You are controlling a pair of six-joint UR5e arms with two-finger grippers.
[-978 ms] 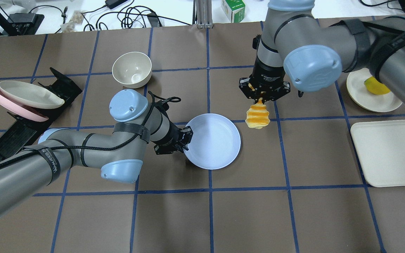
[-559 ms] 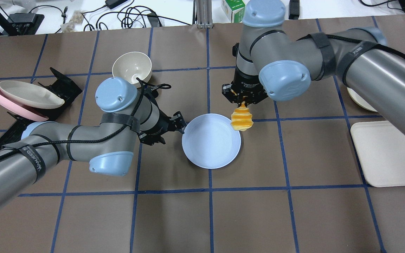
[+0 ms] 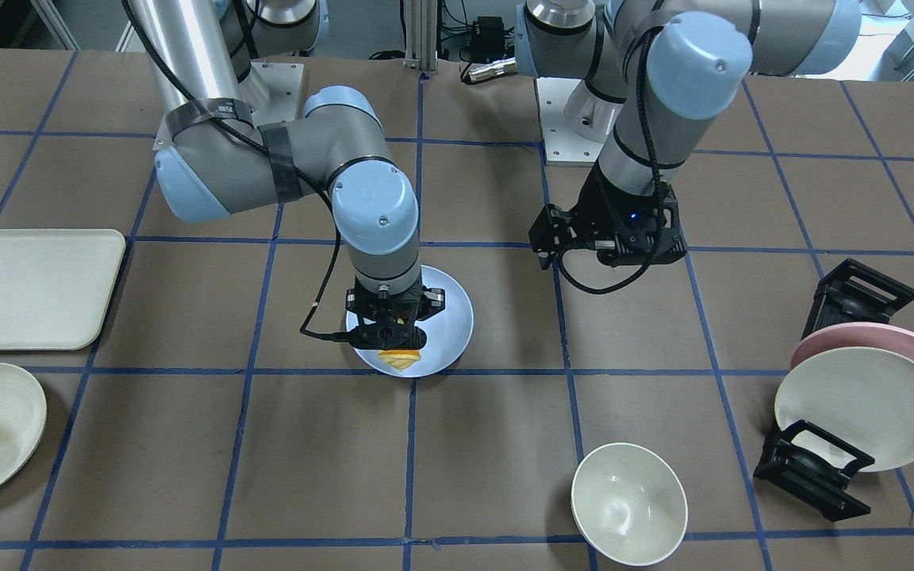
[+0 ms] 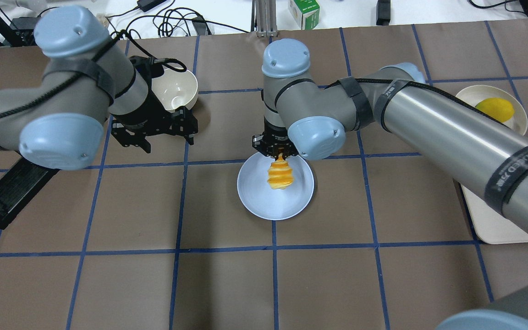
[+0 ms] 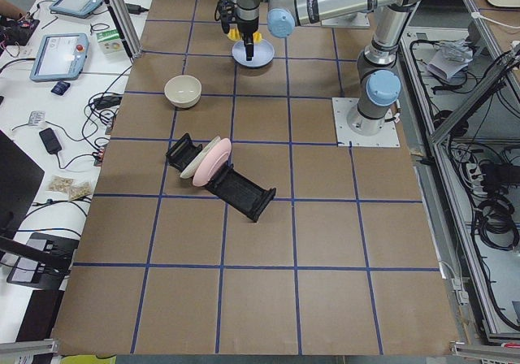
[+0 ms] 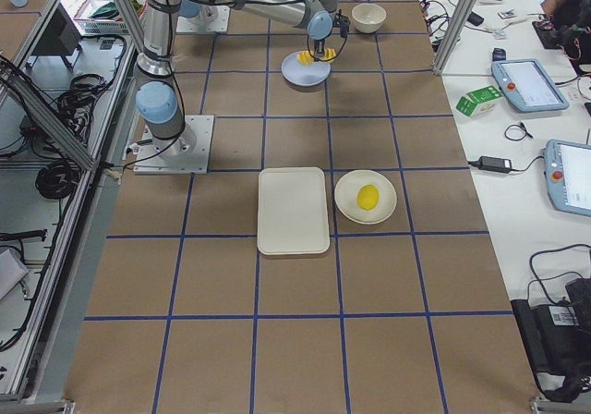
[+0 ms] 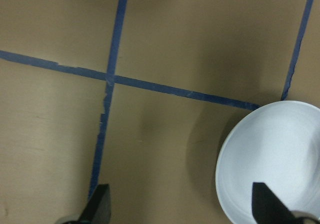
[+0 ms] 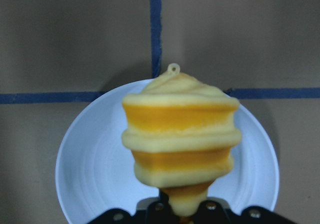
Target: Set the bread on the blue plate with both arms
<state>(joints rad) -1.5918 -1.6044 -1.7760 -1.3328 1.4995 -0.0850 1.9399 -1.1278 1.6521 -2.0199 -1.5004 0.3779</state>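
Note:
The blue plate (image 4: pixel 255 199) lies flat on the table's middle; it also shows in the front view (image 3: pixel 451 316) and the right wrist view (image 8: pixel 85 179). My right gripper (image 4: pixel 281 152) is shut on one end of the bread (image 4: pixel 280 176), a ridged yellow-orange loaf that hangs end-down over the plate's middle (image 8: pixel 180 134). I cannot tell if it touches the plate. My left gripper (image 4: pixel 158 134) is open and empty, raised to the left of the plate beside the bowl. Its spread fingertips (image 7: pixel 100 206) are clear of the plate's edge (image 7: pixel 270 154).
A cream bowl (image 4: pixel 174 87) stands behind the left gripper. A black rack (image 3: pixel 814 476) with a pink plate and a cream plate (image 3: pixel 862 408) is at the robot's far left. A cream tray (image 3: pixel 28 289) and a cream plate with yellow fruit (image 4: pixel 494 109) are at its right.
The right gripper carried the bread left, from beside the plate to over its middle. The left gripper let go of the plate's rim, opened, and drew back up and left toward the bowl.

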